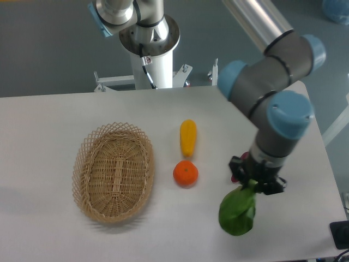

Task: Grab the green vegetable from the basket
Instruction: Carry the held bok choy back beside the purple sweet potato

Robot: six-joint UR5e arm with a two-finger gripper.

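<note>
The table is white with a rounded far-right corner. Resting directly on it:

- A tan oval wicker basket at the left, with an open lattice rim.
- A yellow elongated vegetable near the middle, lying lengthwise away from the camera.
- An orange round fruit just in front of the yellow vegetable, right of the basket.

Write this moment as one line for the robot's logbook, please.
gripper: shut on green vegetable | vegetable: hanging right of orange fruit | basket: no vegetable inside
</note>
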